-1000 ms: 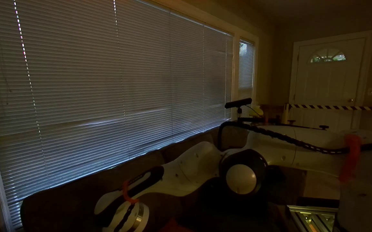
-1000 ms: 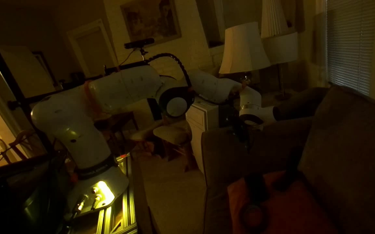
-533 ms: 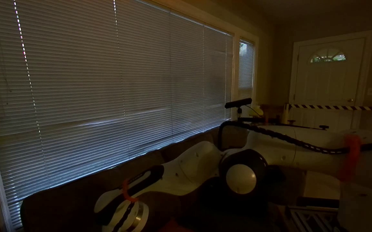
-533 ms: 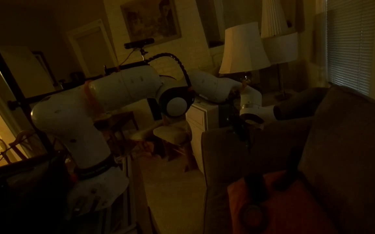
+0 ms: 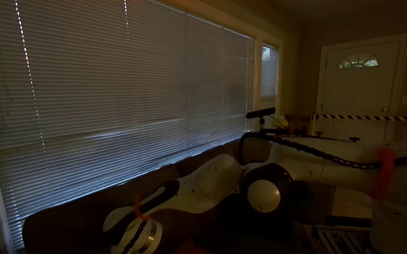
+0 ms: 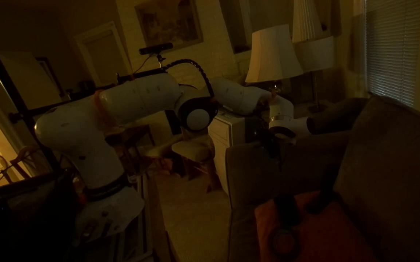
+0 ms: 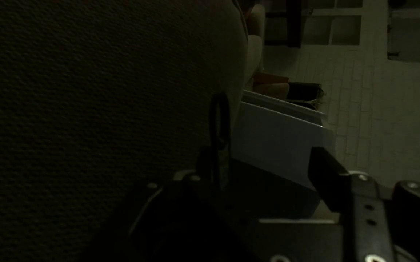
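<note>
one brown sofa (image 6: 250,171) is the surface just beside the gripper (image 7: 262,156), and we see its woven cover fill the left of the wrist view, which lies sideways. the room around it is very dim: pale blinds (image 5: 118,88) cover the long window, a white door (image 5: 358,88) shows behind a striped bar (image 5: 365,117), and a framed picture (image 6: 168,23) hangs on a pale brick wall (image 6: 210,51).

the fingers (image 7: 324,174) stand wide apart. right next to one of them we make out one thin dark looped piece (image 7: 224,142), seen against the sofa cover, with a pale panel (image 7: 282,138) further back; we cannot tell whether the piece touches the finger.

counting up, we find one orange cushion (image 6: 311,236) on the sofa, and on it one dark ring (image 6: 295,243) and two dark shapes (image 6: 287,209), all too dim for us to name. behind the arm (image 6: 142,96) we count three pale lampshades (image 6: 273,54), one white cabinet (image 6: 220,133) and two padded seats (image 6: 193,150). one camera (image 6: 156,48) shows above the arm in both exterior views, and two orange bands (image 5: 384,173) wrap the arm itself.
</note>
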`<state>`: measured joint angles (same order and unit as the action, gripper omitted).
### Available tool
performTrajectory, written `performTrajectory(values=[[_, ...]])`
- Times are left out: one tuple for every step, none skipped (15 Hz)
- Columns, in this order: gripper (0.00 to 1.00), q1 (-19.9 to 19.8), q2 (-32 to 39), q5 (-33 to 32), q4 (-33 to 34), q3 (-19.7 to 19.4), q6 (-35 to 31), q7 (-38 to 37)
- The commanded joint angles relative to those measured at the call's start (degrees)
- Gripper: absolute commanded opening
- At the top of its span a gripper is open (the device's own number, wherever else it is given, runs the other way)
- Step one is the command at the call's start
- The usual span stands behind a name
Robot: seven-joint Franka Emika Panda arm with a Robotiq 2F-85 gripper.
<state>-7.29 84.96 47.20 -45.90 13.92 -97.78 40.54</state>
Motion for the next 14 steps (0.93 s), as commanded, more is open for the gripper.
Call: performTrajectory(values=[[0.64,-0.35,0.68,-0.55,0.72,0.63,0.76,0.36],[0.60,-0.39,0.62,-0.54,0.54,0.63,0.88,0.35],[0.63,-0.40,0.56,-0.49,0.33,0.62,0.84,0.42],[0.63,-0.39,0.48,-0.46,0.16,0.62,0.89,0.36],[0.65,-0.40,0.40,-0.46,-0.03,0.60,0.97,0.37],[0.70,-0.38,0.37,-0.45,-0.15,0.59,1.03,0.31],[0.75,-0.38,0.35,-0.45,-0.30,0.57,1.06,0.33],[0.81,-0.38,0.33,-0.44,-0.43,0.57,1.14,0.31],[0.84,-0.36,0.33,-0.43,-0.55,0.58,1.21,0.27],[0.81,-0.36,0.35,-0.43,-0.65,0.60,1.30,0.27],[0.79,-0.35,0.31,-0.43,-0.81,0.61,1.35,0.29],[0.77,-0.35,0.24,-0.41,-1.00,0.62,1.39,0.38],[0.76,-0.34,0.19,-0.42,-1.07,0.64,1.45,0.35],[0.75,-0.32,0.20,-0.42,-1.10,0.67,1.46,0.41]])
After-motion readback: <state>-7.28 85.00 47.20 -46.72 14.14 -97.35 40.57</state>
